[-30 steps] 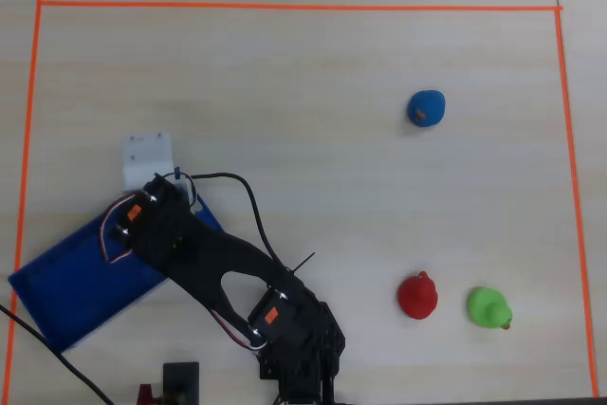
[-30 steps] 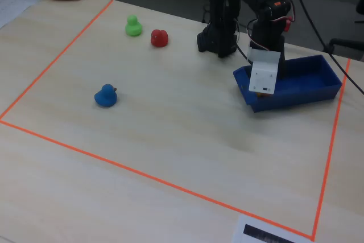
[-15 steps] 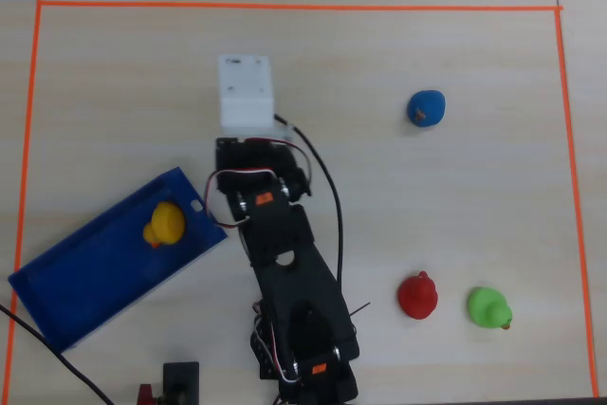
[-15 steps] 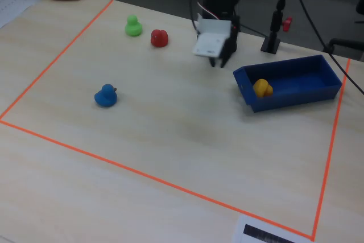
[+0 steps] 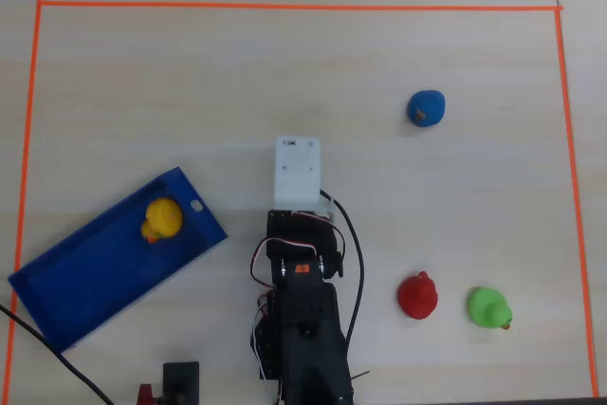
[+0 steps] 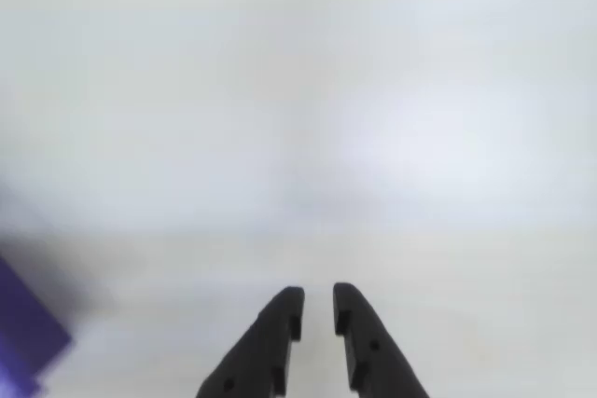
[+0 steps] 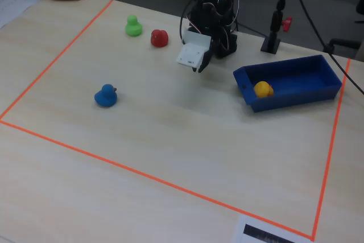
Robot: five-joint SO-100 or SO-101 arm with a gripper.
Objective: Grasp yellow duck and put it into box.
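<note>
- At the far left of my overhead view, the box (image 5: 95,282) lies at an angle on the tabletop (image 5: 285,73), just inside the left run of the orange tape border (image 5: 28,139).
- In the box's upper corner, near the small white mark on its rim, I see the yellow duck (image 5: 163,219) resting on the blue floor; in the fixed view the same duck (image 7: 262,89) sits at the box's left end, close to the near wall (image 7: 290,102).
- Around the middle of the overhead view, my arm (image 5: 302,329) reaches up from the bottom edge, with the white wrist housing (image 5: 298,171) at its upper end, well apart from the box.
- In the wrist view I see the jaws (image 6: 318,299) empty, the two dark fingers almost together with only a thin slit between them, over bare, blurred tabletop; a corner of the box (image 6: 23,342) shows at the lower left.
- Right of the arm in the overhead view, the blue duck (image 5: 426,108) stands alone higher up.
- Lower down, the red duck (image 5: 417,295) and then the green duck (image 5: 489,308) sit near each other without touching, both inside the tape's right run.
</note>
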